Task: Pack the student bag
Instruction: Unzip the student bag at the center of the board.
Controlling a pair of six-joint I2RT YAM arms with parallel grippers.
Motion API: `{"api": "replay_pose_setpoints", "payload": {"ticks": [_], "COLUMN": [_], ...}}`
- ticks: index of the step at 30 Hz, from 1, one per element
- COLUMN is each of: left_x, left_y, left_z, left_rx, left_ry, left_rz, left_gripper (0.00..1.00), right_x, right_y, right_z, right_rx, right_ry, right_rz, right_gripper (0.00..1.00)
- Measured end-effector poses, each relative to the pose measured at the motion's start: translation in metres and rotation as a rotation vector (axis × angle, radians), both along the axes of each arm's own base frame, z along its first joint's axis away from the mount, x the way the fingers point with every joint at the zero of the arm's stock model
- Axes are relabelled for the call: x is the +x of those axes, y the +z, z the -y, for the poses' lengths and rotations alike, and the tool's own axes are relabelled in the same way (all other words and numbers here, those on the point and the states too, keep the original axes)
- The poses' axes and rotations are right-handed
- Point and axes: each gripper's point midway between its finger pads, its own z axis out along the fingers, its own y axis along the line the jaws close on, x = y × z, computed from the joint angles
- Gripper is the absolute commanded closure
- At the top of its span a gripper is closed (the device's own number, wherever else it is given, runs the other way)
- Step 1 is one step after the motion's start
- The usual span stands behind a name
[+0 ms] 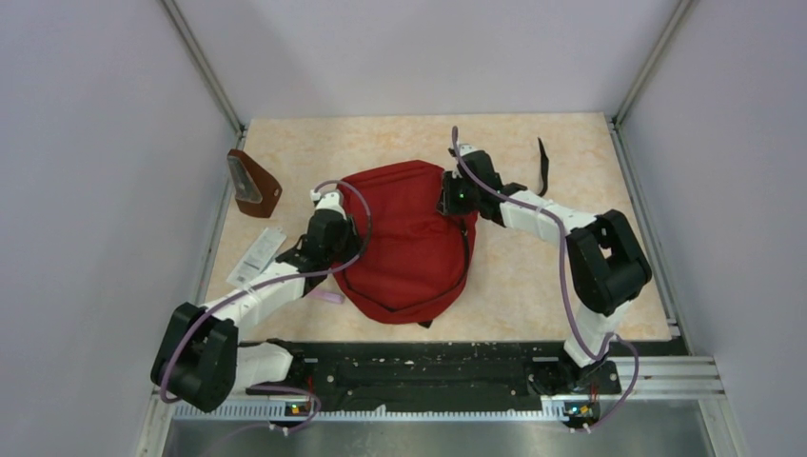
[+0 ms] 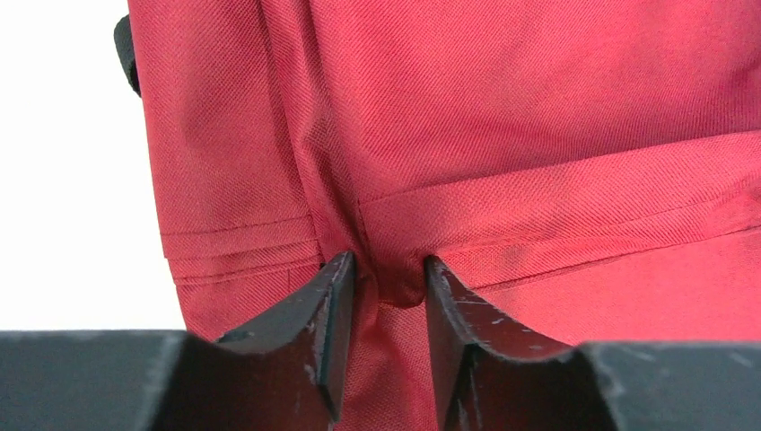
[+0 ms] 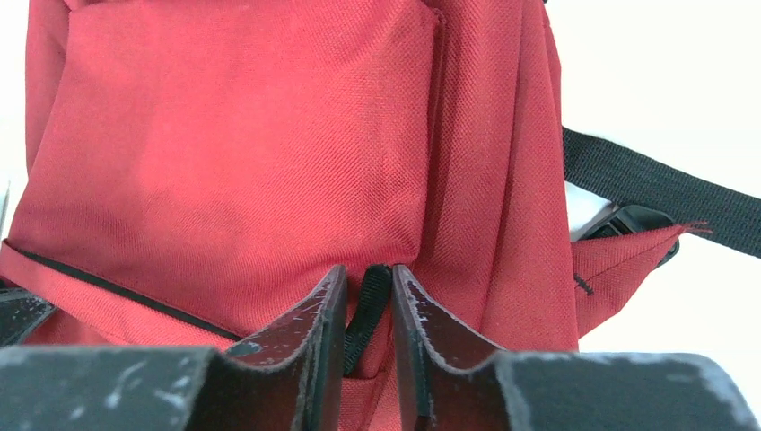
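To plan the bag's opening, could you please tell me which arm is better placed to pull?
Right, probably: the right tool pinches a black tab on the student bag, while the left tool only pinches plain red fabric.

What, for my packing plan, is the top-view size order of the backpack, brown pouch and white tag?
1. dark-red backpack, by far the largest
2. brown wedge pouch
3. white tag, slimmer than the pouch, though fairly close
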Motion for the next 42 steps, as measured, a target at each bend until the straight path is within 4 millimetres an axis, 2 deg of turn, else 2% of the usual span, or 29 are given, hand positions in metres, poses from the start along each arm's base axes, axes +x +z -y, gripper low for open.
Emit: {"api": "replay_pose_setpoints", "payload": {"ticks": [2, 6, 9, 16, 21, 25, 28, 31, 33, 36, 39, 42], "left_x": [0.001, 0.004, 0.005, 0.006, 0.006, 0.005, 0.005, 0.004, 0.004, 0.001, -0.004, -0.010], "left_y": [-0.002, -0.005, -0.005, -0.007, -0.008, -0.011, -0.009, -0.009, -0.010, -0.011, -0.009, -0.007], "left_z": [0.001, 0.001, 0.002, 0.004, 0.006, 0.006, 0.011, 0.012, 0.012, 0.009, 0.006, 0.005], "left_rx": [0.005, 0.017, 0.021, 0.024, 0.026, 0.023, 0.006, 0.001, 0.002, 0.003, -0.008, -0.025], "left_ry": [-0.005, -0.016, -0.020, -0.045, -0.070, -0.085, -0.106, -0.116, -0.115, -0.109, -0.105, -0.104], "left_rz": [0.000, 0.005, 0.010, 0.012, 0.011, 0.004, 0.010, 0.010, 0.010, 0.010, 0.028, 0.053], "left_gripper": [0.77, 0.91, 0.99, 1.00, 1.00, 1.00, 1.00, 1.00, 1.00, 1.00, 1.00, 1.00], "right_x": [0.001, 0.004, 0.007, 0.005, 0.000, 0.002, 0.000, -0.016, -0.028, -0.039, -0.042, -0.045], "right_y": [0.000, 0.003, 0.004, 0.004, 0.008, 0.019, 0.028, 0.025, 0.018, 0.004, -0.007, -0.009], "right_z": [0.001, 0.001, 0.000, -0.003, -0.018, -0.048, -0.098, -0.145, -0.168, -0.186, -0.194, -0.199], "right_rx": [-0.007, -0.019, -0.024, -0.038, -0.079, -0.105, -0.076, -0.072, -0.084, -0.106, -0.098, -0.070], "right_ry": [-0.001, 0.003, 0.010, 0.025, 0.047, 0.084, 0.160, 0.251, 0.303, 0.349, 0.370, 0.381], "right_rz": [0.004, 0.017, 0.023, 0.036, 0.084, 0.135, 0.172, 0.184, 0.181, 0.160, 0.133, 0.111], "right_gripper": [0.88, 1.00, 1.00, 1.00, 1.00, 1.00, 1.00, 1.00, 1.00, 1.00, 1.00, 1.00]}}
